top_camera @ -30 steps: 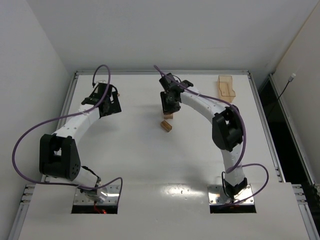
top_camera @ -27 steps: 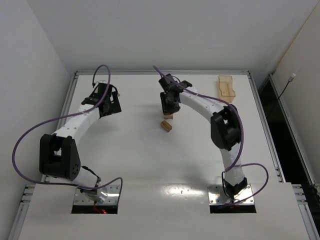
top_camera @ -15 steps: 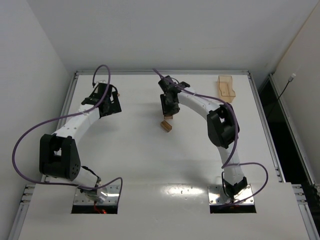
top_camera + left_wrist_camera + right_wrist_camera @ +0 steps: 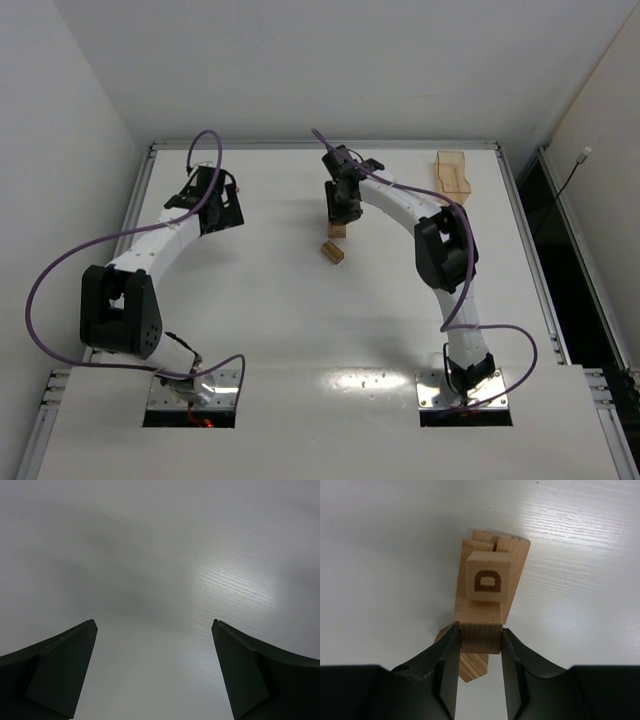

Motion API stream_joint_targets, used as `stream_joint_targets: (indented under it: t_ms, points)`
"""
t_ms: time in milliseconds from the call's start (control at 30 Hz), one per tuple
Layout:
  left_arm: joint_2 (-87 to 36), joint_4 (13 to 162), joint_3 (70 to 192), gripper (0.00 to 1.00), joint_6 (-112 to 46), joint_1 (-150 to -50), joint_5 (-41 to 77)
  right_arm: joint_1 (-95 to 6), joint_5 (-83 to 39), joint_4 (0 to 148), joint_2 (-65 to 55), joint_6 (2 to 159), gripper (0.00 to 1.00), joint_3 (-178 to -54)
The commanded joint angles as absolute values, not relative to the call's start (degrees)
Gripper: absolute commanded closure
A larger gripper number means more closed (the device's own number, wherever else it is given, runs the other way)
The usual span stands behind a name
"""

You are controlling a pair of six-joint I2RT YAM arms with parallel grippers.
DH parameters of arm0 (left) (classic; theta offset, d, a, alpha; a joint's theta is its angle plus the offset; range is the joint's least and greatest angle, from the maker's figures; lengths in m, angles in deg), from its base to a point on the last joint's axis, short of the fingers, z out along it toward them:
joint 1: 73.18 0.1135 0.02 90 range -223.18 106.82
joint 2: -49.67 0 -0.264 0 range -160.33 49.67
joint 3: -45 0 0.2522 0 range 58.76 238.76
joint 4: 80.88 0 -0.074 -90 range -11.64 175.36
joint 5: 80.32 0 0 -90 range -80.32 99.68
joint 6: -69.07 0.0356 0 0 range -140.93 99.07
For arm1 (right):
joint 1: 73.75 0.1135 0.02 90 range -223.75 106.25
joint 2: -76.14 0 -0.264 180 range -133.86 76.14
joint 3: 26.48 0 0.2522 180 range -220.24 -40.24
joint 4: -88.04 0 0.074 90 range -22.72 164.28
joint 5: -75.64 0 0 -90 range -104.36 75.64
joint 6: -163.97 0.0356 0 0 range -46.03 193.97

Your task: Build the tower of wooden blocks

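Two tools, only one in play: your right tool is on the wood block tower at the far middle of the table. Your left tool hangs well apart to the left with only table surface under it, jaws spread as wide as they go, holding nothing. The right jaws are partly closed and pinch a plain wooden bar by its two side faces, fingertips flush on the wood with no gap visible. In the right wrist view the stack lies straight ahead of the tips, on the tool's centre line, not off to either side. A cube marked D touches the pinched bar just beyond the tips, with wider blocks behind it. The bar's long axis looks to run along the fingers, away from the camera, but you can't confirm its length from here. You also can't tell whether the bar already rests on the stack or hangs on the jaws alone, so my read is that any release wants a straight opening with no sideways drag. One loose block lies just on the near side of the tower, and a tray sits well apart at the far right.
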State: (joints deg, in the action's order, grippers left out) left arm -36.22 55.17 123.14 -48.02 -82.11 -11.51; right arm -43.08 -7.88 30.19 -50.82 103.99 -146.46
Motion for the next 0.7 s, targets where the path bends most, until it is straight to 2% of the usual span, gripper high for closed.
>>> stream_joint_targets:
  t_ms: [0, 667]
  points:
    - [-37.69, 56.19, 125.12, 0.0, -48.7, -81.26, -11.24, -43.69, -6.89, 32.01, -51.57, 104.21, 1.0, -149.84]
    - [-37.7, 56.18, 125.64, 0.0, -48.7, -81.26, -10.71, -44.22, -9.0, 33.06, -53.24, 103.68, 1.0, -150.38]
